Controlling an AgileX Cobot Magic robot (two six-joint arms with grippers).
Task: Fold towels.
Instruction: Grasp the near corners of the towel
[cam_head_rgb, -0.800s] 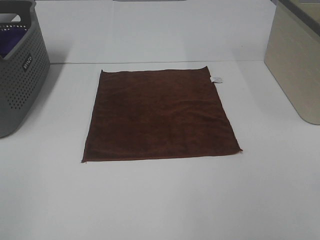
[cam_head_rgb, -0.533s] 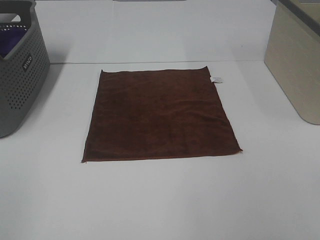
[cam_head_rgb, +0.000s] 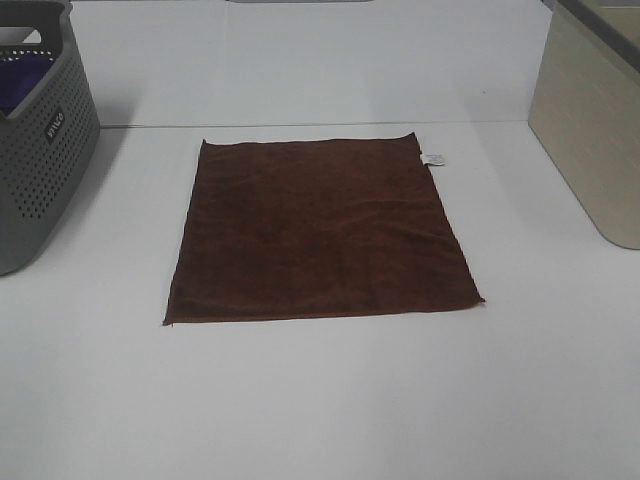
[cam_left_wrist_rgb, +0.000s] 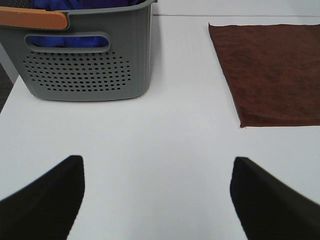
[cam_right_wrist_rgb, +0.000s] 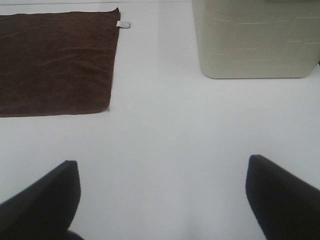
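The dark reddish-brown towel (cam_head_rgb: 318, 232) lies flat and unfolded in the middle of the white table, with its small white tag (cam_head_rgb: 433, 158) at the far right corner. It also shows in the left wrist view (cam_left_wrist_rgb: 272, 75) and the right wrist view (cam_right_wrist_rgb: 55, 62). No gripper shows in the exterior high view. My left gripper (cam_left_wrist_rgb: 157, 197) is open and empty over bare table, near the towel's near left corner. My right gripper (cam_right_wrist_rgb: 162, 200) is open and empty over bare table, off the towel's right side.
A grey perforated basket (cam_head_rgb: 35, 150) with purple fabric (cam_left_wrist_rgb: 75, 4) inside stands at the left, with an orange handle (cam_left_wrist_rgb: 32, 19). A beige bin (cam_head_rgb: 590, 130) stands at the right and shows in the right wrist view (cam_right_wrist_rgb: 255, 37).
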